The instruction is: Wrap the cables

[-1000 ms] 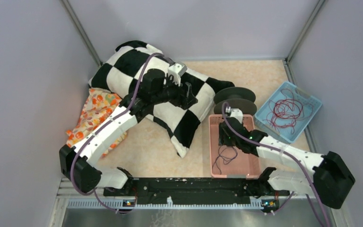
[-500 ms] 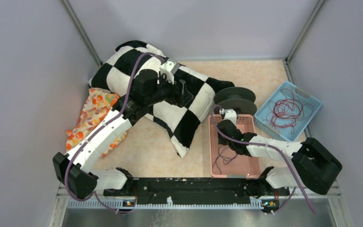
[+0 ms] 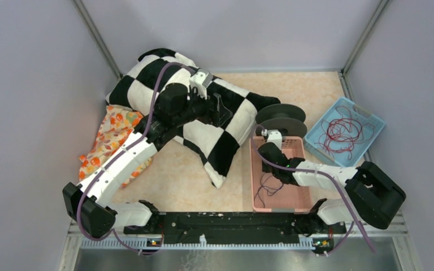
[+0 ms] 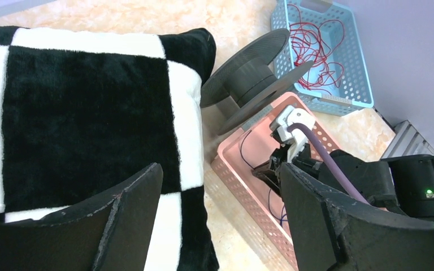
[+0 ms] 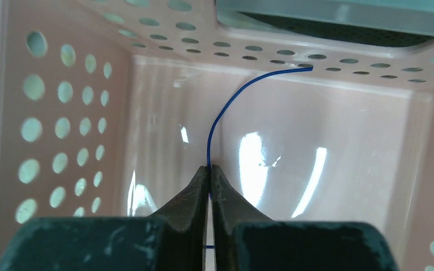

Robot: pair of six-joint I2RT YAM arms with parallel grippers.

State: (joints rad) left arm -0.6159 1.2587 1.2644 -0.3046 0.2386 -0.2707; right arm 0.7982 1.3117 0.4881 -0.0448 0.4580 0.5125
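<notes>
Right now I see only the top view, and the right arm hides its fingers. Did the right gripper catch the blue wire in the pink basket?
Observer: Yes. The right wrist view shows the right gripper shut on the wire, pinched at the very fingertips.
Operator: Where does the free end go?
Observer: It curves up and to the right, ending by the far wall of the basket.
Operator: And the left gripper?
Observer: Its wrist view shows the left gripper open, with nothing between the fingers, over the pillow.
</notes>
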